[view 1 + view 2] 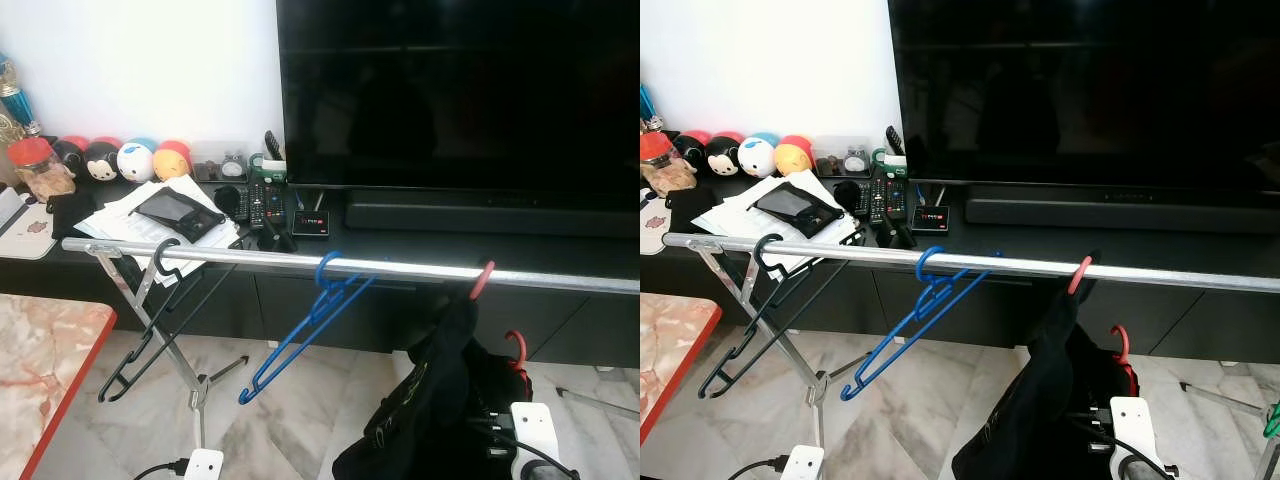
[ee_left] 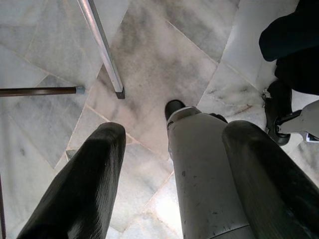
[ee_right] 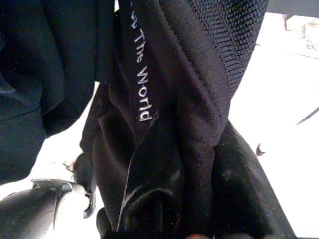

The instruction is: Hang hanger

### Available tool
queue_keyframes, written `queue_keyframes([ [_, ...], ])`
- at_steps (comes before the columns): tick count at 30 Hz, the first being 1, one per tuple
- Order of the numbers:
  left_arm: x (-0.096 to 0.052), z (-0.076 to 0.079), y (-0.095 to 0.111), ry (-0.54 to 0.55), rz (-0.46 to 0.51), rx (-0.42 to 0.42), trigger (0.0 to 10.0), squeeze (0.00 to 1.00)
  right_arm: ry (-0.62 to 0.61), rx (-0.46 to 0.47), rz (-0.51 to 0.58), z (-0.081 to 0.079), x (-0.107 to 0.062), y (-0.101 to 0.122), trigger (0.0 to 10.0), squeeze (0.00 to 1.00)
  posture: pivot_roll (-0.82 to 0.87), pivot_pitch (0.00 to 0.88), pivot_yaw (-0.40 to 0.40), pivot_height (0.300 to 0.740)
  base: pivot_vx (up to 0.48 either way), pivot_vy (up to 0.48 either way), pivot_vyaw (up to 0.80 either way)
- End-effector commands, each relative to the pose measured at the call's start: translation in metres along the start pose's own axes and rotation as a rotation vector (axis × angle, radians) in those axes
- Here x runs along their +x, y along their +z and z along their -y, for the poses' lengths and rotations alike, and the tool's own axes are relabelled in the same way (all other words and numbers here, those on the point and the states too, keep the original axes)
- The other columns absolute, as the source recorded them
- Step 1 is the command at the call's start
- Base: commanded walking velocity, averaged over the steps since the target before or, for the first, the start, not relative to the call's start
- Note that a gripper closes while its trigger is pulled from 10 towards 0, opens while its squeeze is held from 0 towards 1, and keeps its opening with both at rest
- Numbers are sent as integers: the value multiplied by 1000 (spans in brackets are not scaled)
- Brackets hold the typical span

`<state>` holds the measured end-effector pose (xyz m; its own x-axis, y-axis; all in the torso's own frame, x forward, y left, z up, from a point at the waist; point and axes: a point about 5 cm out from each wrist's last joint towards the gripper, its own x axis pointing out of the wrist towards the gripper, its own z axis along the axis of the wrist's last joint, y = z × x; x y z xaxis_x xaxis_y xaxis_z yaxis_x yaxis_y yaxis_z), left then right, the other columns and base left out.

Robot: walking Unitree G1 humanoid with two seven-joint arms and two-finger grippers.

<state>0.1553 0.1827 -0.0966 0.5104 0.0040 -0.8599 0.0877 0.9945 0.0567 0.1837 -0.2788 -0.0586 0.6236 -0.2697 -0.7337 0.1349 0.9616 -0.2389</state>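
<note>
A red hanger (image 1: 483, 279) carrying a black garment (image 1: 425, 400) hangs on the metal rail (image 1: 400, 268), beside blue (image 1: 310, 325) and black hangers (image 1: 150, 320). The right gripper (image 3: 199, 209) pinches the garment. The left gripper (image 2: 169, 174) hangs spread above the marble floor (image 2: 149, 59).

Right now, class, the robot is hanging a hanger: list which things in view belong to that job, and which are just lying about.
Belongs to the job:
- metal rail
- red hanger
- black garment
- right end effector

Just lying about:
- television
- remote controls
- round plush toys
- papers
- jar
- blue hanger
- black hanger
</note>
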Motion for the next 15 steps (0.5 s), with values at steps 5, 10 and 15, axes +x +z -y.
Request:
queue_keyframes([
  [5, -1, -1, -5, 8, -19, -14, 10000, 0, -5, -12, 10, 2, 1, 4, 10000, 0, -77, 0, -7, 727, 0, 0, 0],
  [10, -1, -2, -4, 9, -16, -14, 10000, 0, -7, -9, 8, 1, 1, 5, 10000, 0, -78, 0, -5, 727, -204, 0, 0],
  [15, -1, -2, -3, 9, -14, -15, 10000, 0, -9, -10, 3, 2, 1, 5, 10000, 0, -76, 0, -6, 727, -301, 0, 0],
])
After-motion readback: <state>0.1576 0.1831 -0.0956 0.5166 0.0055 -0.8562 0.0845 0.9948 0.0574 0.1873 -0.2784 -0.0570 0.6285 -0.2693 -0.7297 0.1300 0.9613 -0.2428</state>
